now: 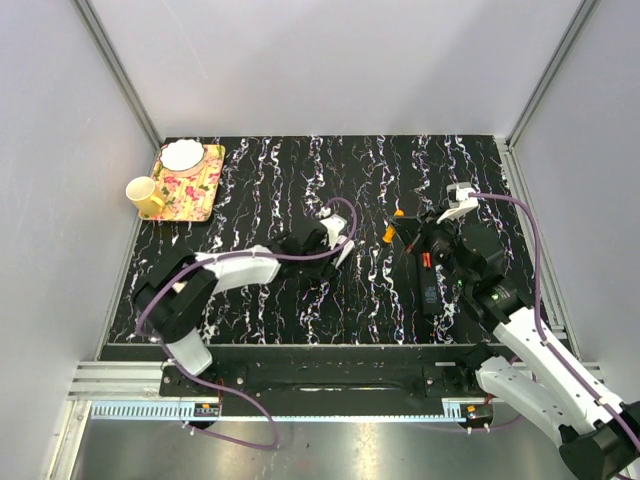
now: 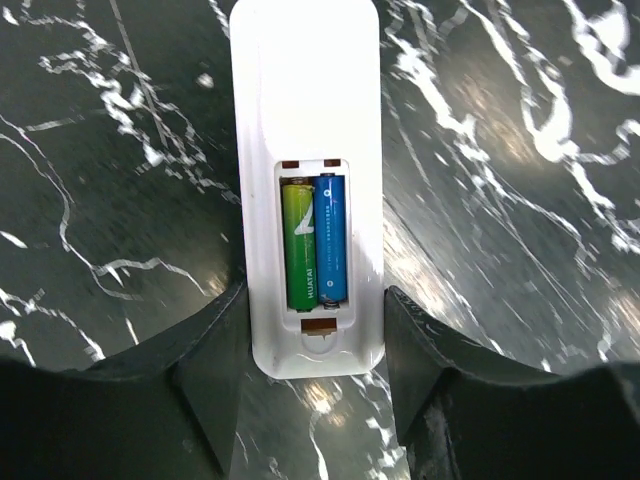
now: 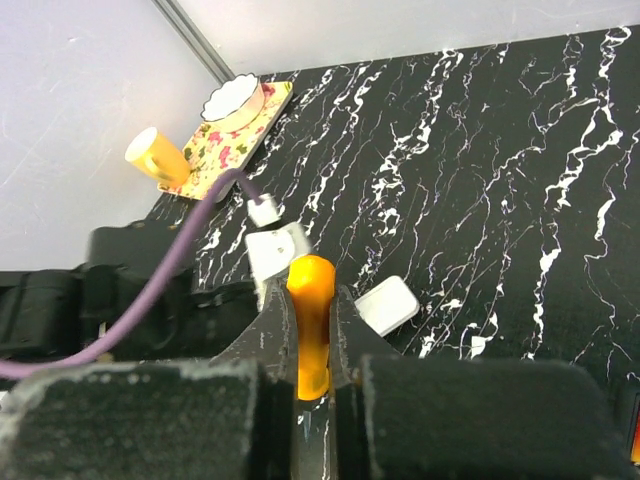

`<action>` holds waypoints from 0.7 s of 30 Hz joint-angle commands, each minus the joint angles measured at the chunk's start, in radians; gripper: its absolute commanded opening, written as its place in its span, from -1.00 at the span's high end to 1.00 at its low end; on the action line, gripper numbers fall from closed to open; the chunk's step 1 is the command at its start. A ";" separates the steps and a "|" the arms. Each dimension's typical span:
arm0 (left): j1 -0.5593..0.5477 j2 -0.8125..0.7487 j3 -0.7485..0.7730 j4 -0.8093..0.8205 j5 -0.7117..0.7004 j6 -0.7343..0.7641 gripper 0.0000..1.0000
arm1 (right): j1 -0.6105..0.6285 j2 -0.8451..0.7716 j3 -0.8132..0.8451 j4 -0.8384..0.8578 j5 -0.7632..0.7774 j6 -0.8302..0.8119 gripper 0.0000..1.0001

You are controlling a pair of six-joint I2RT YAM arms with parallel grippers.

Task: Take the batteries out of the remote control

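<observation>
**Operator:** Report status, largest item first.

**Technician:** The desk (image 1: 300,170), black with white veins, carries everything. The white remote (image 2: 305,100) lies on it back-side up. Its near end sits between the fingers of the left pincer (image 2: 315,300), which is pressed onto both long edges. The battery bay (image 2: 316,322) is open, directly ahead of the fingertips. In it lie the green battery (image 2: 299,240) and, toward the right finger, the blue battery (image 2: 331,235), side by side and touching. The right pincer (image 3: 310,315) is pinched on an orange screwdriver (image 3: 310,280), held upright.

**Operator:** How will the batteries handle?

**Technician:** Judged light and rigid, with smooth casings — liable to slip or roll. The two cells sit snug, so lift one at an end or pry from the bay's edge; a grip across the middle has no room. The remote looks like stiff plastic, and the side hold should steady it.

**Operator:** What is not visible?

**Technician:** The remote's far end is cut off. The orange screwdriver's lower part is hidden between the fingers. Terminal markings cannot be read. Where the bay cover is cannot be told.
</observation>
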 commanded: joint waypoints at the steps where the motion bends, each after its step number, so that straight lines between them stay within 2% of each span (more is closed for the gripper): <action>1: -0.039 -0.159 -0.074 0.040 0.060 0.011 1.00 | 0.004 0.001 -0.010 0.074 0.028 -0.018 1.00; 7: -0.108 -0.250 -0.147 0.002 0.023 -0.076 1.00 | 0.004 0.039 -0.020 0.097 -0.007 -0.014 1.00; 11: -0.188 -0.276 -0.196 -0.006 -0.050 -0.107 1.00 | 0.006 0.076 -0.033 0.137 -0.050 0.002 1.00; 16: -0.228 -0.270 -0.228 -0.006 -0.095 -0.113 0.96 | 0.006 0.123 -0.039 0.157 -0.098 0.011 1.00; 20: -0.253 -0.250 -0.234 -0.008 -0.112 -0.113 0.87 | 0.006 0.122 -0.062 0.183 -0.118 0.011 1.00; 21: -0.256 -0.247 -0.234 -0.006 -0.116 -0.113 0.76 | 0.006 0.120 -0.067 0.185 -0.122 0.009 1.00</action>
